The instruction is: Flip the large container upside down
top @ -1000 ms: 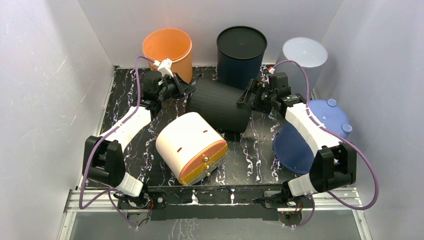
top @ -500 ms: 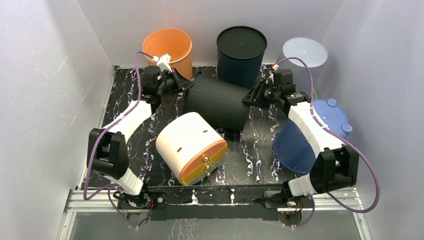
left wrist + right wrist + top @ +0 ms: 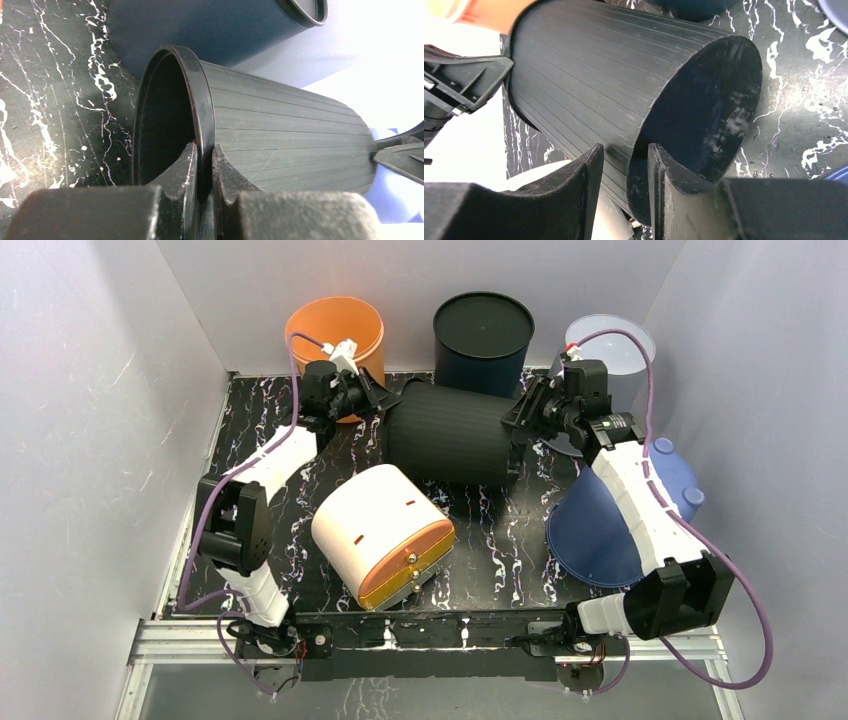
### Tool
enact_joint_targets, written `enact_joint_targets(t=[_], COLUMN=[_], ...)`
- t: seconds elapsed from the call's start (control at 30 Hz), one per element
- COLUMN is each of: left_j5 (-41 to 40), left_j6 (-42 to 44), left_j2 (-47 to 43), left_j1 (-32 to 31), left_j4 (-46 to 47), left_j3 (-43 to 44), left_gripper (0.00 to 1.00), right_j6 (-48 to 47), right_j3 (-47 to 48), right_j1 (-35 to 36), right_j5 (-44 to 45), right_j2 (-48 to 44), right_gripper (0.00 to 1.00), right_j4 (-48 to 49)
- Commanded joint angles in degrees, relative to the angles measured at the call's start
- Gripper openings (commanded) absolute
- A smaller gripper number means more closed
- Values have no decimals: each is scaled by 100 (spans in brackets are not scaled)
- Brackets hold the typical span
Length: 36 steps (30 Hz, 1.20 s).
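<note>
The top camera hangs high above and behind the left arm's base (image 3: 262,628) and the right arm's base (image 3: 590,625). It looks down and forward over the whole marbled table (image 3: 245,425) from far off. The left wrist camera sits low, just behind the left gripper (image 3: 204,150). It faces along the fingers and is very close to the open rim of the black ribbed bin (image 3: 280,130). The right wrist camera sits just behind the right gripper (image 3: 625,150), facing the opposite way, close against the bin's closed bottom. All three views share the bin, and each wrist view catches the other gripper beyond it.
</note>
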Motion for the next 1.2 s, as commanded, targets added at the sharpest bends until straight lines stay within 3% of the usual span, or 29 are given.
enact_joint_targets(t=[0.0, 0.33, 0.53, 0.8, 1.07, 1.17], left_j5=[1011, 1175, 1274, 1192, 730, 544], left_j6=[216, -111, -306, -148, 356, 583], left_j2=[332, 832, 1225, 1399, 1175, 971], left_j1=[-931, -1396, -1521, -1525, -1465, -1379], left_j4=[-635, -302, -67, -355, -1121, -1493], left_j3=[154, 417, 480, 670, 1164, 1518], left_gripper=[0, 0, 3, 16, 29, 36], right_j6=[356, 336, 307, 152, -324, -720], right_j3=[806, 1417, 1155, 830, 1371, 1720], right_j1=[262, 297, 329, 349, 347, 354], right_j5=[-927, -896, -889, -794, -655, -229], right_j2=[-263, 9, 86, 63, 245, 278], right_gripper=[32, 33, 35, 36, 40, 47], right_j4=[1369, 1476, 1572, 1459, 894, 403])
